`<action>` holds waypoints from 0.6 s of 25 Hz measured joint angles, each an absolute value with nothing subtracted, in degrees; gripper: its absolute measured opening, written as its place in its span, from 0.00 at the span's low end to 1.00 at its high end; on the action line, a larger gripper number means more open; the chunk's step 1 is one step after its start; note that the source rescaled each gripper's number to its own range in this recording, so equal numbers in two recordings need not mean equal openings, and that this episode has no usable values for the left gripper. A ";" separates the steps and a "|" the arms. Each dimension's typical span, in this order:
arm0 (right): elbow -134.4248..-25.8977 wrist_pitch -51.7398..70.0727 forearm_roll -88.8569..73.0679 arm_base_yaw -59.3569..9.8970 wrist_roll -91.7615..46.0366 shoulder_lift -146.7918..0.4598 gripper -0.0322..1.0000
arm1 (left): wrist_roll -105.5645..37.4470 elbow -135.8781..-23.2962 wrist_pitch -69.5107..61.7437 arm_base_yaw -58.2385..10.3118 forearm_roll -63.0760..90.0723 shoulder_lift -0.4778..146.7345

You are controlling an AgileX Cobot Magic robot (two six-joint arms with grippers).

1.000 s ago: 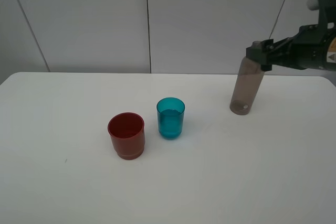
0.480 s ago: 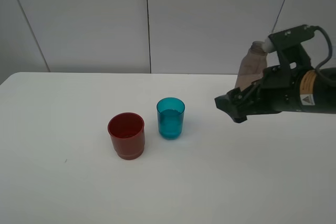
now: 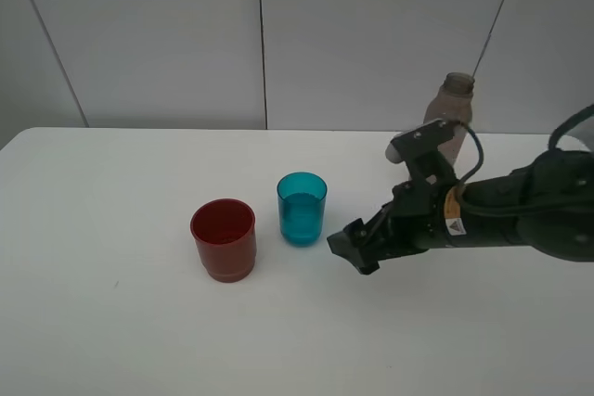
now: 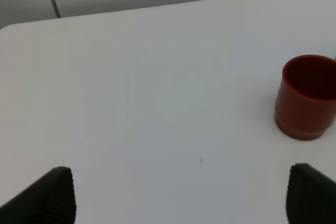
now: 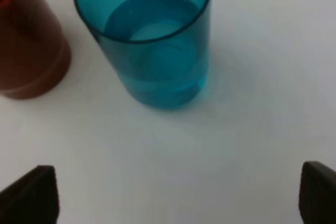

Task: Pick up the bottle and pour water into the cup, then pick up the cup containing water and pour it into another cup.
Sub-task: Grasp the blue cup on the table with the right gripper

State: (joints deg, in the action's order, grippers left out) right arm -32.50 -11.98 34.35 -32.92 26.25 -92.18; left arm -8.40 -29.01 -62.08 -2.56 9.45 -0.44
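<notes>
The smoky grey-brown bottle [image 3: 452, 120] stands upright and free at the back right of the table. In the middle stands the teal cup [image 3: 302, 208] with water in it, and the red cup [image 3: 224, 238] is just to its left. My right gripper [image 3: 353, 249] hovers low just right of the teal cup, open and holding nothing. Its wrist view shows the teal cup [image 5: 152, 51] close ahead, between the spread fingertips [image 5: 31, 192], with the red cup [image 5: 26, 45] beside it. My left gripper [image 4: 184, 198] is open and empty, and the red cup [image 4: 307, 95] lies ahead of it.
The white table [image 3: 139, 340] runs back to a pale panelled wall. My right arm [image 3: 501, 210] stretches in from the right edge, passing in front of the bottle's lower part.
My right gripper has drawn away from the bottle at the back right and swung left and down to the teal cup. The bottle stays standing alone. Both cups are unmoved.
</notes>
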 joint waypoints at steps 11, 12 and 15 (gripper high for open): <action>-32.56 -21.81 30.05 -30.93 12.88 -95.88 0.91 | -8.40 -29.01 -62.08 -2.56 9.45 -0.44; -32.56 -21.81 30.05 -30.51 11.80 -95.88 0.91 | -8.40 -29.01 -62.08 -2.56 9.45 -0.44; -32.56 -21.85 30.11 -28.99 7.39 -95.88 0.91 | -8.40 -29.01 -62.08 -2.56 9.45 -0.44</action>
State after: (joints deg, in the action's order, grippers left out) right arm -32.56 -21.85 30.11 -28.99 7.39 -95.88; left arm -8.40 -29.01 -62.08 -2.56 9.45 -0.44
